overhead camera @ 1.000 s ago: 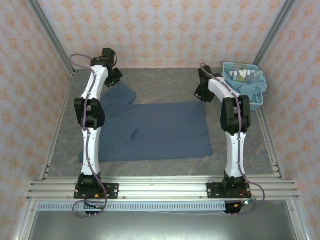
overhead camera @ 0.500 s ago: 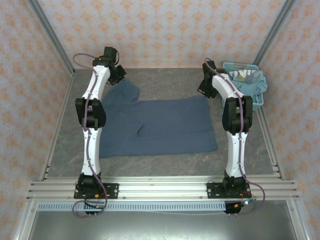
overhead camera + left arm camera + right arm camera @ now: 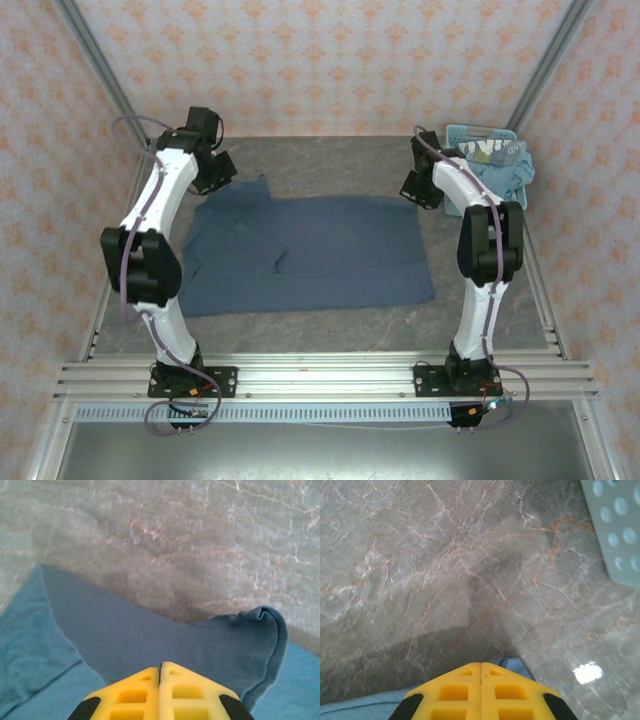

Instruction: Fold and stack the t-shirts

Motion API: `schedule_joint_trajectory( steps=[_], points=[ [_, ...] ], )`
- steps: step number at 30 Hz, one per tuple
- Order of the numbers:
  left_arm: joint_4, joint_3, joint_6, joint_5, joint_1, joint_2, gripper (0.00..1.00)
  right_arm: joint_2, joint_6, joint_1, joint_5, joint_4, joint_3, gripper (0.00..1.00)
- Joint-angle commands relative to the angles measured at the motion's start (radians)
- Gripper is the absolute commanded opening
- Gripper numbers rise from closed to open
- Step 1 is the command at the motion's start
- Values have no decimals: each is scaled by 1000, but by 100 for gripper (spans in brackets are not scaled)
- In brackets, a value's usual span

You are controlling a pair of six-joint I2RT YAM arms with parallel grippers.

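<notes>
While the left gripper (image 3: 215,172) and right gripper (image 3: 418,188) each pinch a far corner with fingers pressed together, the dark slate-blue t-shirt (image 3: 310,250) lies spread mid-table (image 3: 330,160). Its long axis runs left to right, with the straight hem at the right. It is plain, with a rumpled far-left end.

Slate-blue t-shirt (image 3: 310,250) (rumpled) on table (image 3: 330,165)

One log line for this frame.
left fingers: shut on shirt, far-left edge | right fingers: shut on shirt, far-right corner | shirt: spread on table | basket: far right
</notes>
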Motion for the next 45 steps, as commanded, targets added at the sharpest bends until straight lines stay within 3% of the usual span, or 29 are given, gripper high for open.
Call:
schedule_joint_trajectory(
  steps=[1,9,19,28,39,45],
  points=[
    [17,-148,-26,-34,0,-103,0,-86,-3,1,21,14,-73,0],
    [26,-478,-70,-46,-13,-348,0,-230,16,1,25,36,-291,0],
    [-1,-735,-108,-45,-18,-547,0,-341,24,1,24,69,-495,0],
    [-31,-788,-124,-60,-23,-599,0,-372,6,0,52,38,-484,0],
    [-125,-743,-142,-210,-23,-680,0,-445,-16,0,83,2,-522,0],
    [-147,-791,-160,-208,-24,-702,0,-472,2,2,90,-6,-584,0]
  ],
)
